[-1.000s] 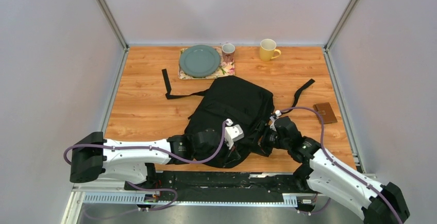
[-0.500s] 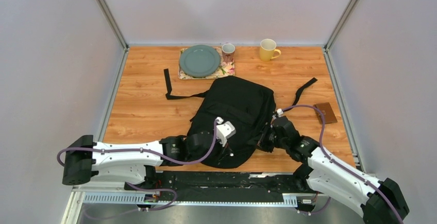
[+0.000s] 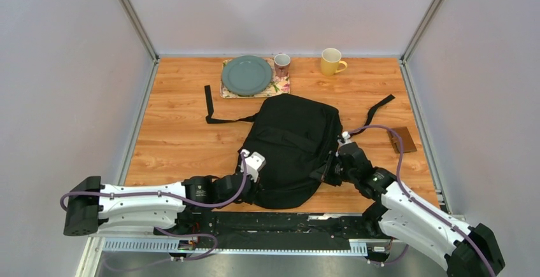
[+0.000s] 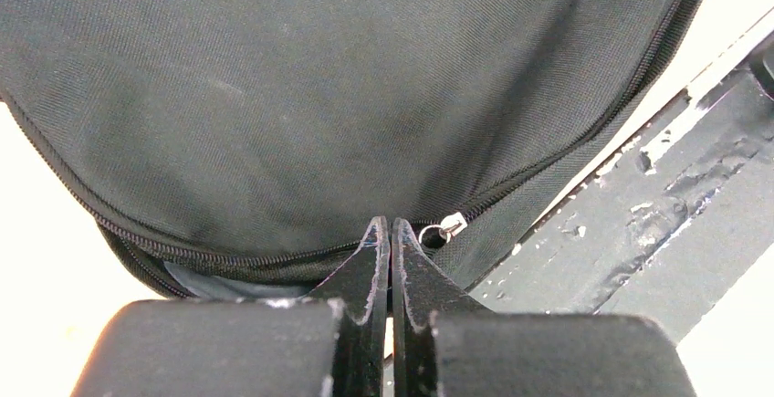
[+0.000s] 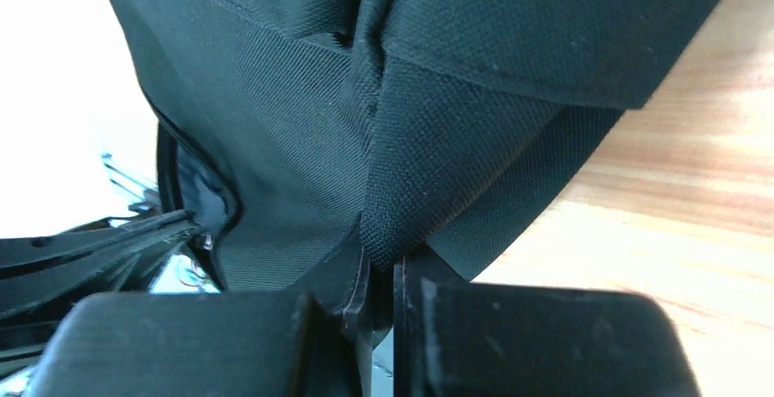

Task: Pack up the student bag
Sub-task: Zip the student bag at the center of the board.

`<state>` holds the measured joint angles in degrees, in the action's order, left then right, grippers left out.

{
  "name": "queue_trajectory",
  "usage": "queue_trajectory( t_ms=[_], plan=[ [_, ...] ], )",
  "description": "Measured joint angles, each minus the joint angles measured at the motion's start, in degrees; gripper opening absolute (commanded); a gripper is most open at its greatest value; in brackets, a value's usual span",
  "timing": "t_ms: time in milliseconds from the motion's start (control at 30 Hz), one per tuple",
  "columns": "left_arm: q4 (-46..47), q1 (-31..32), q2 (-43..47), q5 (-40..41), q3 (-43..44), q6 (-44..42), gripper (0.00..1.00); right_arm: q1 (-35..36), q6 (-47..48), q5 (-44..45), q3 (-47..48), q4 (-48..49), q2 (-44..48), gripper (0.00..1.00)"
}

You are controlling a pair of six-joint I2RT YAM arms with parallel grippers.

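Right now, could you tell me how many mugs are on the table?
2. A small brownish mug stands at the far edge beside the green plate; a yellow mug stands to its right along that edge. None shows elsewhere, though the backpack could hide one.

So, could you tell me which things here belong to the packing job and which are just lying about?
Job: student bag, left gripper, right gripper pinching its fabric.
Lying about: green plate, floral placemat, patterned cup, yellow mug, brown wallet.

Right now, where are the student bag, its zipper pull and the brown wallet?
student bag (image 3: 293, 137), top external view, middle of its black fabric.
zipper pull (image 4: 449, 226), left wrist view, its silver tab.
brown wallet (image 3: 402, 139), top external view, middle of its cover.
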<state>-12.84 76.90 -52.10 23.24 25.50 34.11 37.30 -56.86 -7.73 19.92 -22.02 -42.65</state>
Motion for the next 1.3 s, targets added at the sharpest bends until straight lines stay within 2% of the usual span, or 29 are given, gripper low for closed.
queue_trajectory(
  t_ms=[167, 467, 733, 900, 1100, 1167, 1300],
  plan=[
    [2.6, 0.0, -0.6, -3.3, -0.8, -2.4, 0.0, -0.4, 9.1, -1.2, 4.7, -1.5, -6.8, 0.0],
    [9.0, 0.1, -11.8, -15.3, 1.3, -7.5, 0.0, -0.6, 24.9, -0.2, 14.6, -8.6, -21.4, 0.0],
    [13.0, 0.4, -14.9, -20.2, 3.0, -8.7, 0.0, 2.2, 31.9, 2.8, 21.5, -12.3, -28.9, 0.0],
    [15.3, 0.7, -17.1, -22.8, 4.7, -8.6, 0.0, 6.4, 36.1, 5.4, 28.2, -13.6, -37.0, 0.0],
    [15.3, 0.9, -19.6, -21.7, 6.9, -7.4, 0.0, 8.5, 40.4, 5.8, 34.4, -13.0, -44.3, 0.0],
    [15.2, 1.0, -19.8, -20.2, 6.9, -6.7, 0.0, 8.6, 41.3, 6.3, 36.2, -12.9, -45.9, 0.07],
    [15.2, 1.0, -19.9, -17.3, 6.9, -5.6, 0.0, 8.5, 41.3, 9.2, 39.0, -13.4, -47.8, 0.29]
  ],
)
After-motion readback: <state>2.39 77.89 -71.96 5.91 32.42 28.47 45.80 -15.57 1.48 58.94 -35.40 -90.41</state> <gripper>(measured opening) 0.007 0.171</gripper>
